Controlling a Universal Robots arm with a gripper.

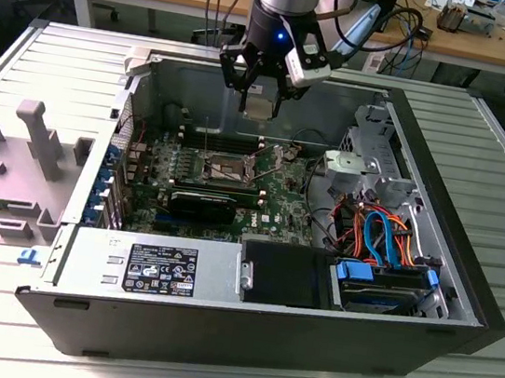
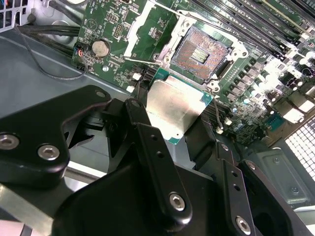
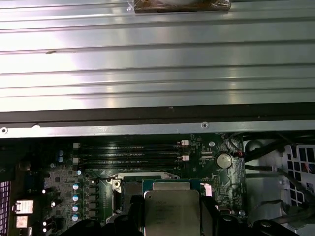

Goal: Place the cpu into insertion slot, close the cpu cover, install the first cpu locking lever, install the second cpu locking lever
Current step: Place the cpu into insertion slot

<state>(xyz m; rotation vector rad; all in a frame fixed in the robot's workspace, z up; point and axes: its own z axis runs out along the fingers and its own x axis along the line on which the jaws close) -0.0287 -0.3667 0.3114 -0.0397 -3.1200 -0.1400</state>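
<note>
Gripping the cpu (image 2: 174, 105) by two opposite edges, the pincer (image 2: 173, 114) hangs over the open computer case (image 1: 240, 342) — its black metal fingers (image 2: 147, 142) clamped on the chip, one at each side. Being square, the chip has no long axis; its flat, silvery-grey top faces up toward the wrist, edged by a thin green border, and its sides run roughly in line with those of the insertion slot (image 2: 201, 51). That slot lies below the fingertips, apart from the chip — a square field of fine gold-brown contacts inside a silvery metal rim, set in the green motherboard (image 1: 274, 206). In the first wrist view faint lines of print cross the chip's top; I cannot read them. Beyond the slot from the pincer run long black memory slots (image 3: 128, 152). A black label sits on the grey power supply (image 1: 92, 256), well apart from the pincer at the case's near wall.
</note>
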